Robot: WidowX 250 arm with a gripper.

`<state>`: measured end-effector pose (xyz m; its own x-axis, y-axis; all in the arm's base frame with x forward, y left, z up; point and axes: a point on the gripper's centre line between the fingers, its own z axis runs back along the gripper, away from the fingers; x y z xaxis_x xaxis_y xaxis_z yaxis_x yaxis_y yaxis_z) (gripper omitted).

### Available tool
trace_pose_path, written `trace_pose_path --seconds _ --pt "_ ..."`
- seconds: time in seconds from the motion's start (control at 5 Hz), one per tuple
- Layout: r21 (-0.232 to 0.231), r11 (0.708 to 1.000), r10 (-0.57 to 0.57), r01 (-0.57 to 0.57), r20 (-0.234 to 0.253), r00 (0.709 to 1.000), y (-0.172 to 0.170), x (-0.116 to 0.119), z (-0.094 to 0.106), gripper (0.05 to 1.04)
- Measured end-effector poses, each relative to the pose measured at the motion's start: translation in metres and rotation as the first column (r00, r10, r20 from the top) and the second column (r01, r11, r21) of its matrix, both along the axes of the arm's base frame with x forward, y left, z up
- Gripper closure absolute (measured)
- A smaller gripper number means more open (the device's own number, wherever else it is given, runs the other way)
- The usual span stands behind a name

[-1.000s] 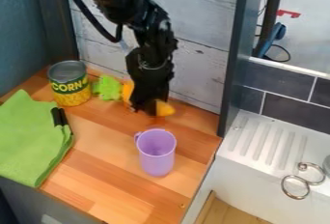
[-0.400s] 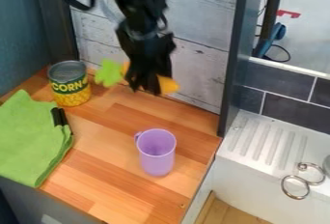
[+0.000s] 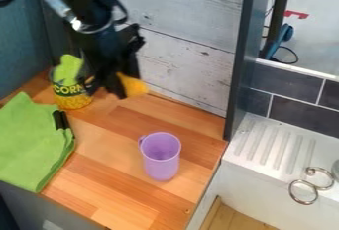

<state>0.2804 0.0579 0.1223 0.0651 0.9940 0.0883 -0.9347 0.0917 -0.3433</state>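
In the camera view, hangs down over the far left part of the desk (image 3: 122, 140) with the gripper (image 3: 108, 89) closed on an orange toy carrot (image 3: 134, 86). Holds it clear of the wood, before the pale plank wall (image 3: 189, 70), with the orange end poking out to the right of the black fingers and the green leafy top (image 3: 68, 69) sticking out to the left, tilted up. Covers with that green top part of the can (image 3: 73, 101), upright at the far left with a yellow and green label; cannot tell whether touching it. Nearer and to the left, spreads a green cloth (image 3: 29, 144) over the desk, with two black strips (image 3: 61, 120) at its right side. To the right and nearer than the gripper, stands upright a purple mug (image 3: 161, 163), well apart from the cloth, with its handle toward the left and its open mouth up. Beyond the dark upright post (image 3: 240, 50), to the right, shows a white ribbed drainboard (image 3: 275, 142), with metal rings (image 3: 304, 192) at its near right and dark tiles (image 3: 291, 109) behind.
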Motion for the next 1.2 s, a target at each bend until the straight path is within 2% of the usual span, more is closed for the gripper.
trace_pose_path --seconds 0.2,0.4,0.6,0.8,1.0,1.2 --pt "-0.056 0.995 -0.088 0.084 -0.082 0.993 -0.018 -0.039 -0.031 0.714" --pt "-0.033 0.980 -0.197 0.194 -0.119 0.973 -0.048 -0.066 -0.047 0.714" --pt "-0.031 0.970 -0.243 0.241 -0.130 0.961 -0.062 -0.081 -0.056 0.714" --pt "0.002 0.967 -0.253 0.256 -0.144 0.957 -0.067 -0.098 -0.061 0.714" --pt "0.008 0.963 -0.266 0.271 -0.169 0.949 -0.073 -0.101 -0.073 0.714" --pt "-0.021 0.957 -0.289 0.290 -0.178 0.941 -0.077 -0.095 -0.088 0.714"
